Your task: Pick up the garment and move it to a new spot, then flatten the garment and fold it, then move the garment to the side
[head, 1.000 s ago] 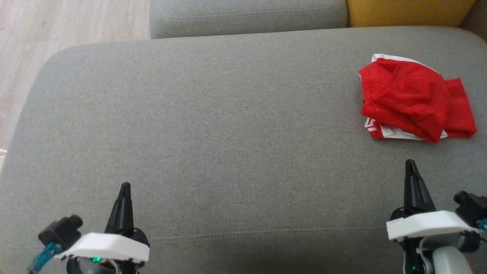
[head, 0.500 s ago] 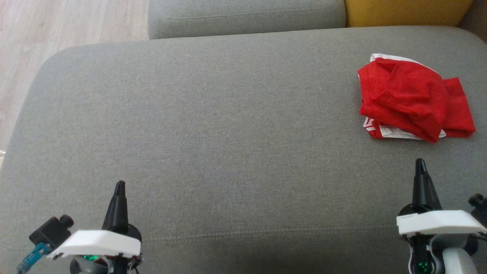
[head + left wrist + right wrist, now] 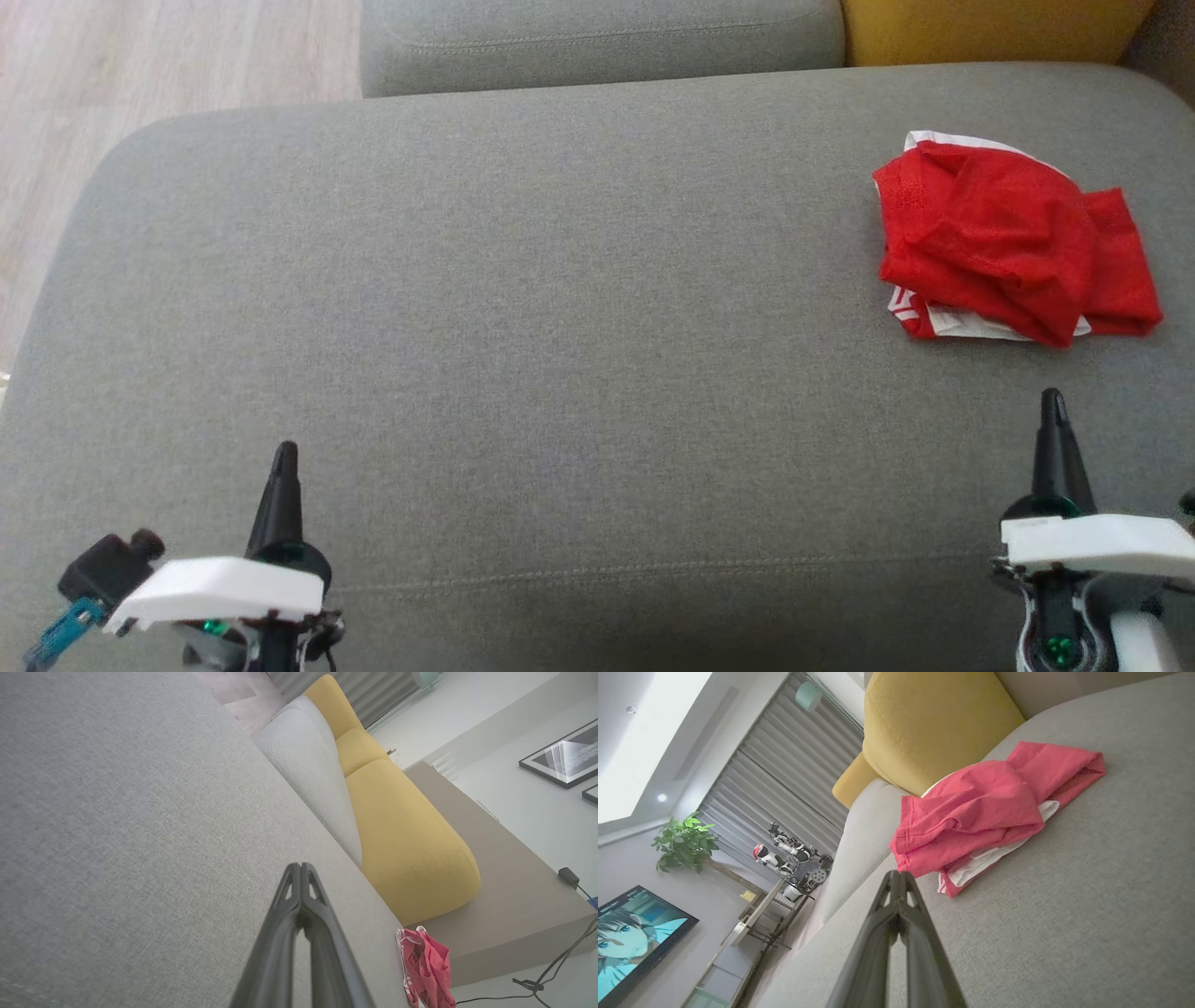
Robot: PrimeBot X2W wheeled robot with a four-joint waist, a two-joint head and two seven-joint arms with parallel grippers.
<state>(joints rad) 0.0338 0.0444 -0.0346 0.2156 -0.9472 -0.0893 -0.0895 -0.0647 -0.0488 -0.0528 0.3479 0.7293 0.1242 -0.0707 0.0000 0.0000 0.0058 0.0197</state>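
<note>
Garment [image 3: 1013,245], red over white, lies bunched; left end effector [image 3: 285,452] and right end effector [image 3: 1053,399] sit closed.

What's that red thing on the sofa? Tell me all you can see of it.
The red garment is a thin, soft-looking cloth, rumpled into a loose heap, with white striped edging peeking from beneath. It lies on the grey seat, toward its far right, near the yellow cushion. Only the seat touches it; the right gripper stands apart.

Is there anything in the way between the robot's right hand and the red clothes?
No, nothing visible. Just bare grey cushion lies between the shut right hand and the crumpled red garment ahead of it.
</note>
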